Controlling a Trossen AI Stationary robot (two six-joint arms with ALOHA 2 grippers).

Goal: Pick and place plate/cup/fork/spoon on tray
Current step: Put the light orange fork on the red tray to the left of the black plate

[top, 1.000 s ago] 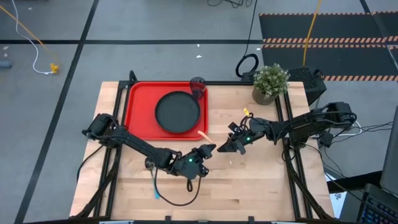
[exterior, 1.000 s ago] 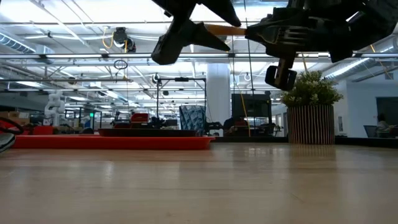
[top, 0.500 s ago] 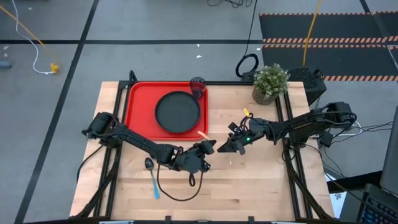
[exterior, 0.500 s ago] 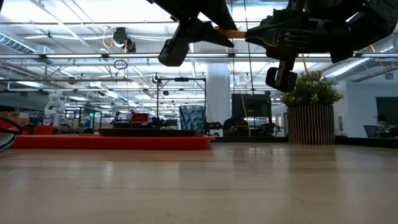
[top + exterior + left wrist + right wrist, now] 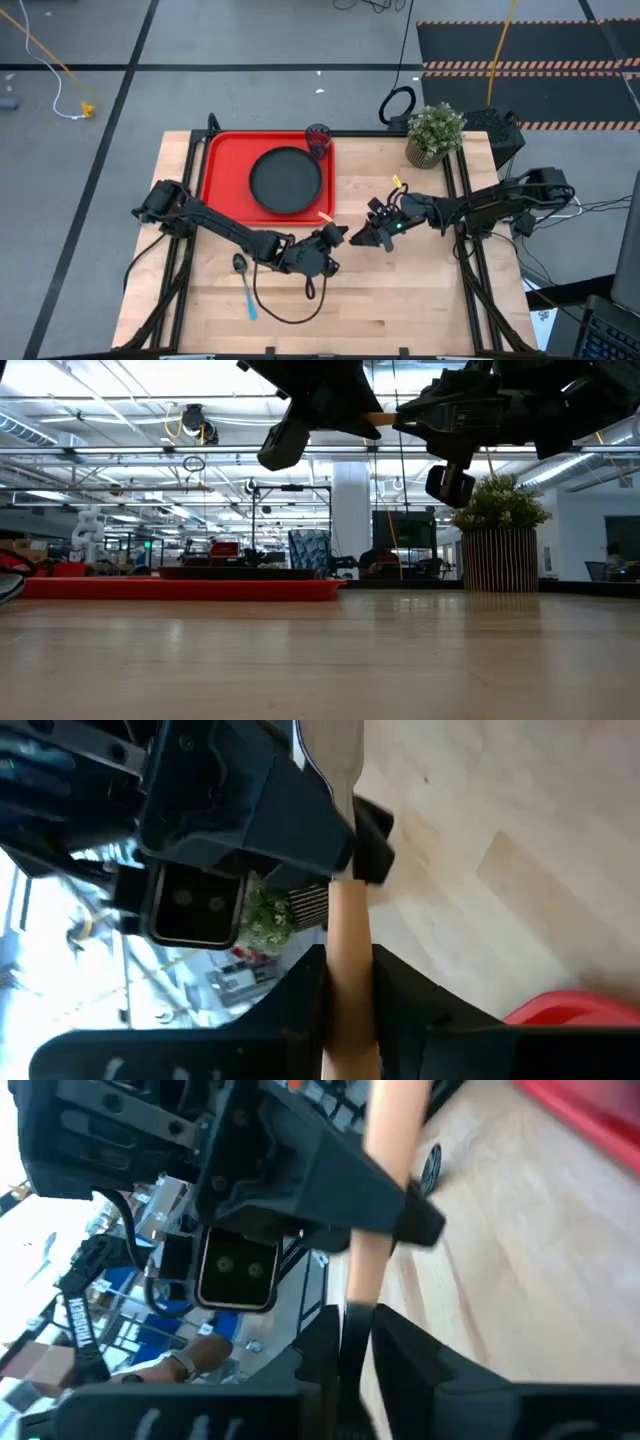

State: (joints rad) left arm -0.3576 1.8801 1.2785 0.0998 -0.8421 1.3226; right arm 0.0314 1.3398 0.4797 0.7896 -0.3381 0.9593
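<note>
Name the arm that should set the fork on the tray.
Left: the left tool grips the fork by its handle, nearer the tray than the right tool holding its other end.

The tray (image 5: pixel 222 170) lies on the table's (image 5: pixel 420 300) far left part, the plate (image 5: pixel 286 180) in it, the cup (image 5: pixel 318 139) at its far right corner. A potted plant (image 5: pixel 434 133) stands right of the tray; the spoon (image 5: pixel 245 288) lies nearer, left of centre
</note>
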